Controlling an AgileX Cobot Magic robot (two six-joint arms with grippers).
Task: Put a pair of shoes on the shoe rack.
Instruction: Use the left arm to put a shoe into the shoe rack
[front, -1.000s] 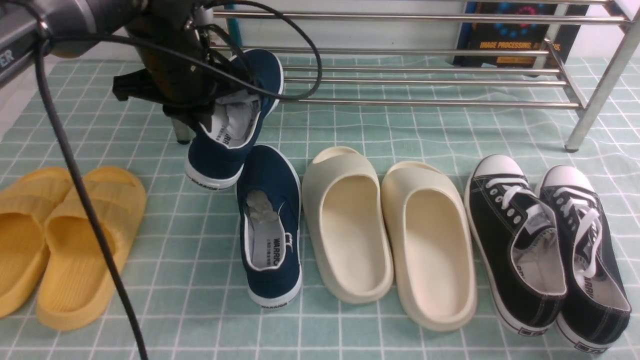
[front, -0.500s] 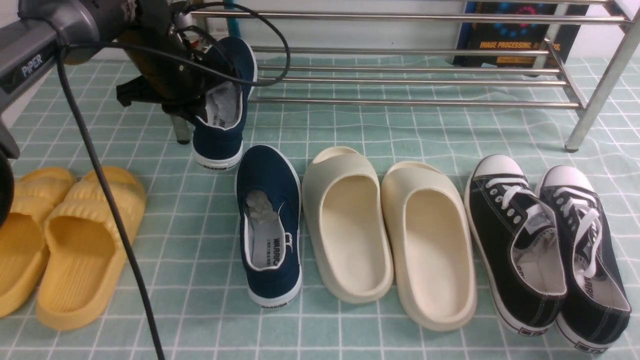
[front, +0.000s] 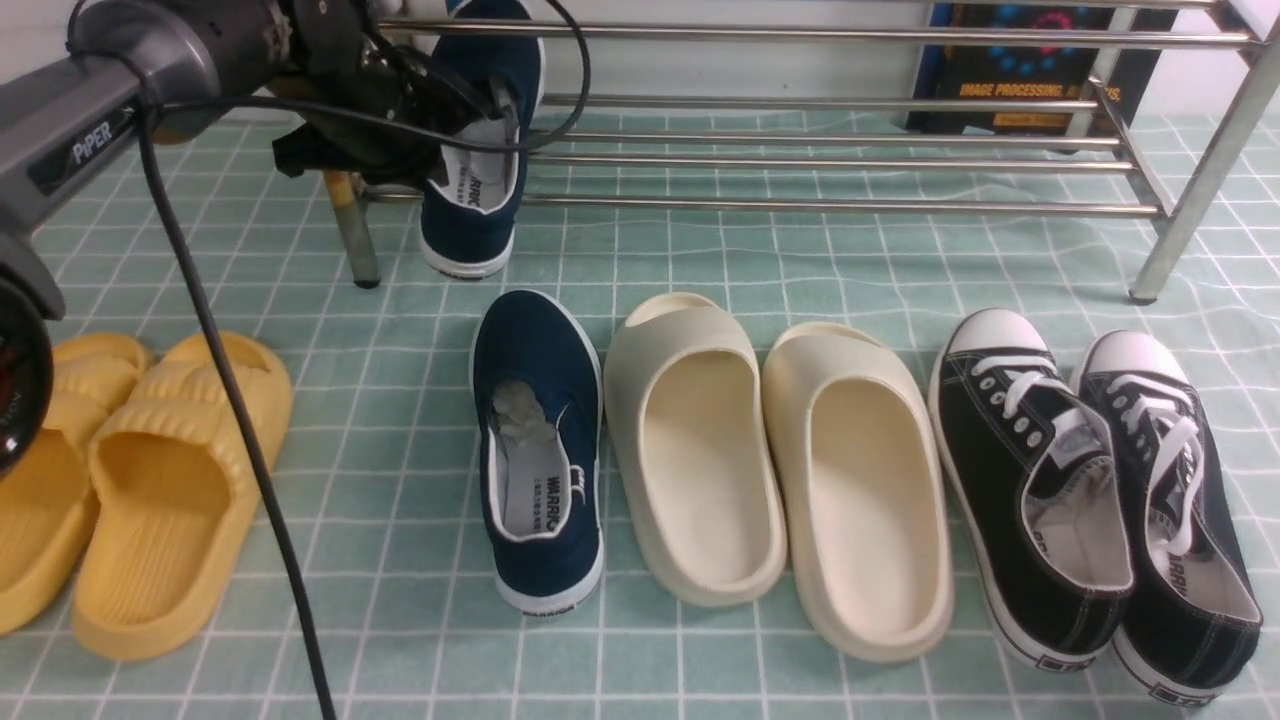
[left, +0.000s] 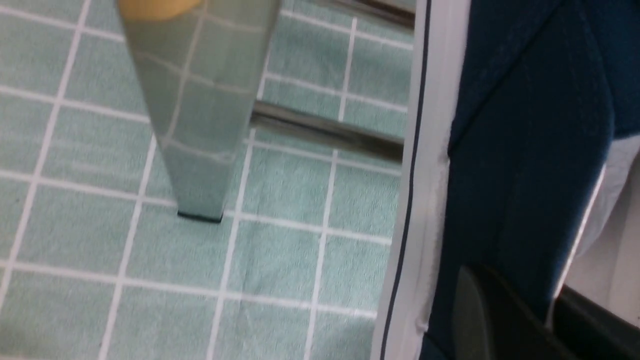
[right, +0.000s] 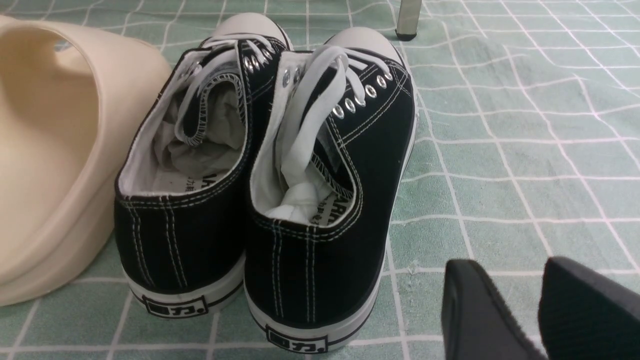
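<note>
My left gripper (front: 435, 150) is shut on the side wall of one navy slip-on shoe (front: 478, 215). It holds the shoe off the floor, toe up, at the left end of the steel shoe rack (front: 840, 206), beside its yellow-stained leg (front: 350, 230). I cannot tell whether the shoe touches the bars. The left wrist view shows that shoe (left: 525, 150), my left gripper (left: 520, 287) and the rack leg (left: 200, 125). The other navy shoe (front: 540, 450) lies on the tiled floor. My right gripper (right: 510, 272) stands open over bare floor, to the right of the black sneakers.
On the floor in a row are yellow slides (front: 150, 480), cream slides (front: 700, 450) and black lace-up sneakers (front: 1040, 490). The sneakers (right: 320, 200) sit close to my right gripper. A dark book (front: 1030, 70) leans behind the rack. My left arm's cable (front: 230, 400) hangs down.
My left gripper has carried the navy shoe back from beside the floor shoe to the rack's left end. Nothing else has moved.
</note>
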